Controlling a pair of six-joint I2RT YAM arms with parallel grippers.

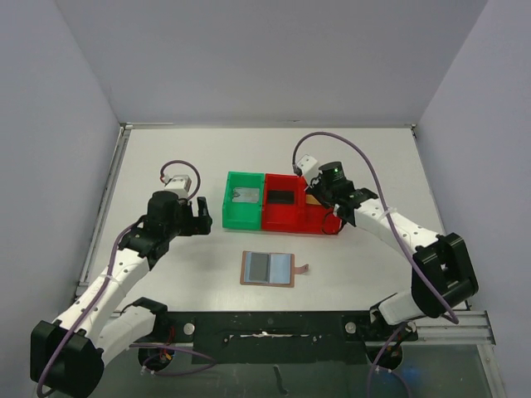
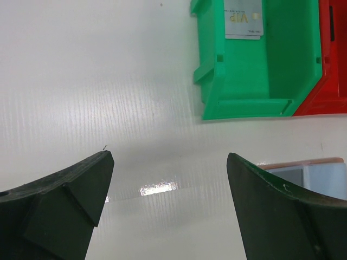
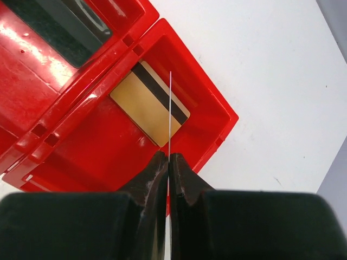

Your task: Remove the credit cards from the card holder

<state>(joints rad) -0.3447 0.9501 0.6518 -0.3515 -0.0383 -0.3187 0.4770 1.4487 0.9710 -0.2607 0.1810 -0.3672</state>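
Note:
The card holder [image 1: 268,269] lies open and flat on the table, pinkish-brown with a grey and a pale blue panel; its corner shows in the left wrist view [image 2: 309,169]. My right gripper [image 3: 168,157] is shut on a thin credit card [image 3: 169,108] seen edge-on, held above a small red bin [image 3: 217,116] in which a gold-tan card [image 3: 146,105] with a black stripe lies. In the top view this gripper [image 1: 319,197] hovers at the bins' right end. My left gripper [image 2: 169,157] stands open over bare table, left of the green bin [image 1: 236,217].
A silver-grey card [image 2: 244,19] lies in the green bin [image 2: 255,86]. A black card [image 1: 282,197] lies in the other red bin [image 1: 282,222] beside it. The bins stand in a row behind the holder. Walls close the table on three sides.

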